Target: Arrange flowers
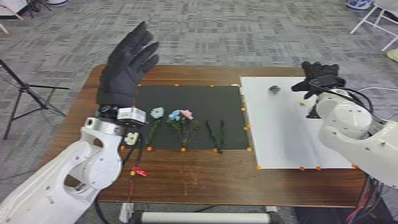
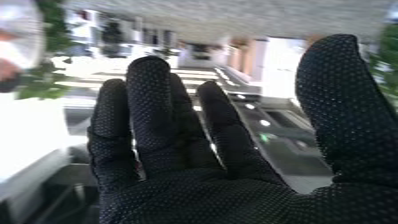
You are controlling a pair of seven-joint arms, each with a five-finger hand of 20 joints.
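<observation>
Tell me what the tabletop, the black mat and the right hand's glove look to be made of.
The tabletop looks like wood or wood laminate with a slight sheen: brown, with darker streaks. The black mat is flat and dull, perhaps card or felt. The right hand's glove appears to be matte knitted fabric, given its fine, dotted texture.

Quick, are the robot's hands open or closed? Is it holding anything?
Left hand: open, fingers straight, nothing seen in it.
Right hand: open, fingers straight, palm empty.
</observation>
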